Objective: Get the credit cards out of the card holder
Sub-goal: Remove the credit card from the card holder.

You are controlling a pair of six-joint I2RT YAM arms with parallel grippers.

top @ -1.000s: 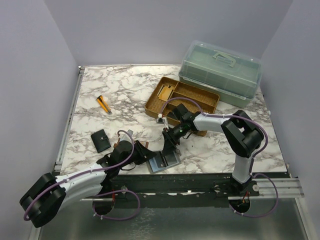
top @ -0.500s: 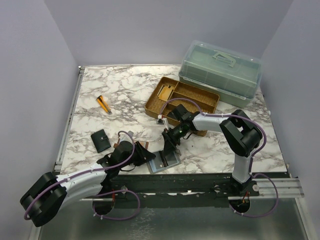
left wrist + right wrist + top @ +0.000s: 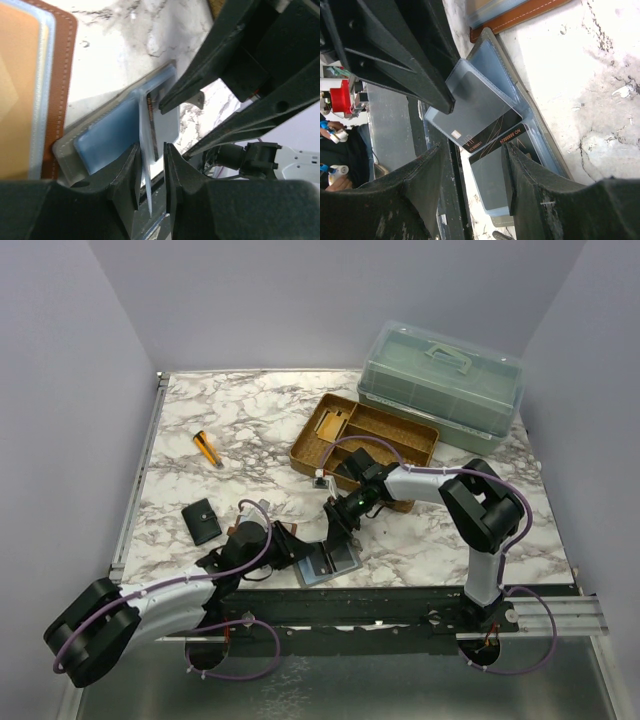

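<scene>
Card holder: brown leather card holder (image 3: 64, 80) lies open near the front edge of the table (image 3: 200, 410), orange panel up, below the left arm.
Folder: blue-grey folder (image 3: 335, 562) just to its right, one corner overlapping the leather.
Left gripper (image 3: 151, 148): jaws narrow, pinching a clear sleeve (image 3: 470, 97) of the folder and holding it lifted.
Right gripper (image 3: 472, 143): jaws parted, gripping nothing, fingers either side of a dark card (image 3: 497, 142) still inside the folder.
Further off: black case (image 3: 203, 520) to the left; tray (image 3: 400, 430) and lidded box (image 3: 440, 380) behind.
</scene>
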